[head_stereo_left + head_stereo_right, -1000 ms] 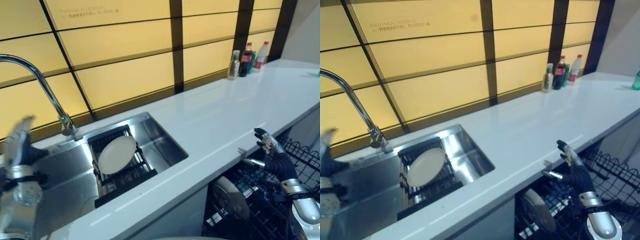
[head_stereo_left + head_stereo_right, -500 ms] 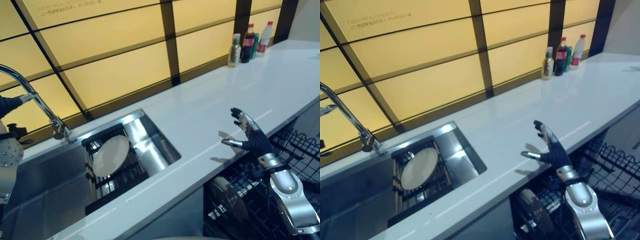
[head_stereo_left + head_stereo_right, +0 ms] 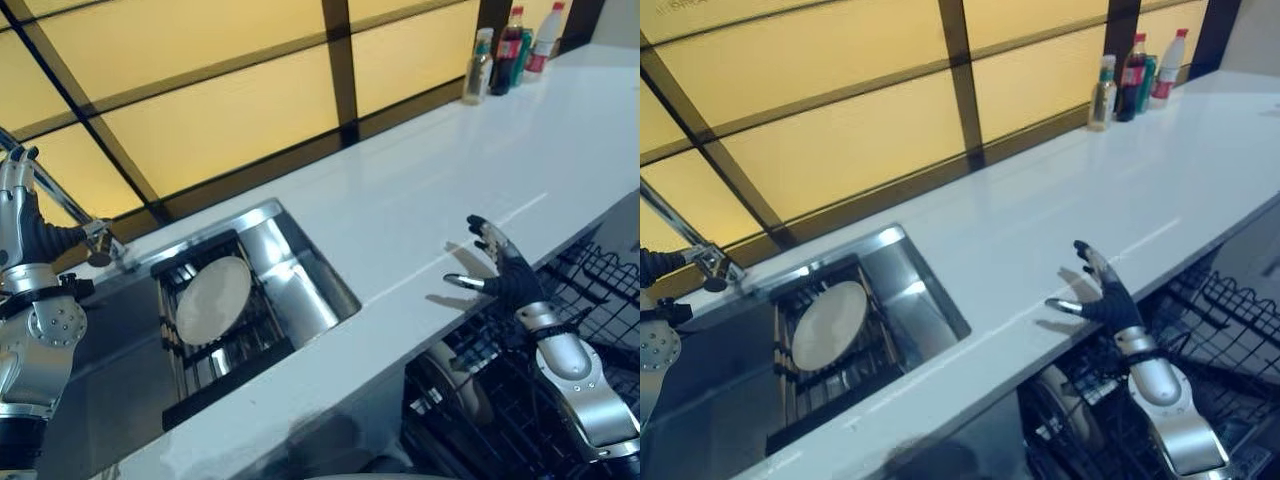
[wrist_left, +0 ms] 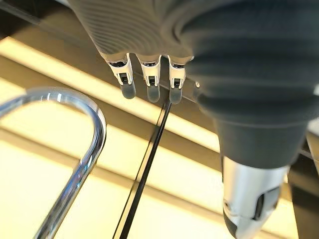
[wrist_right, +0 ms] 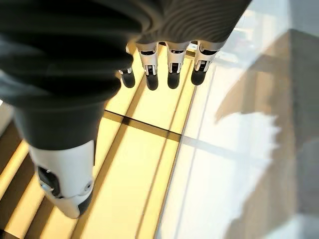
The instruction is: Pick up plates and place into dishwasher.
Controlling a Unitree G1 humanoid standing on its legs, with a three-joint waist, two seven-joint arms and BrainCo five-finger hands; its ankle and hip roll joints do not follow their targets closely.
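Observation:
A white plate leans in the black rack inside the steel sink. Another plate stands in the dishwasher rack under the counter edge. My left hand is raised beside the tap, well left of the sink plate, fingers straight and holding nothing. My right hand hovers over the counter's front edge above the dishwasher, open with spread fingers, empty.
The white counter runs to the right. Several bottles stand at its far end against the yellow tiled wall. The curved tap shows close to my left hand.
The camera has tilted down. My left hand rose beside the tap. My right hand came down slightly over the counter edge.

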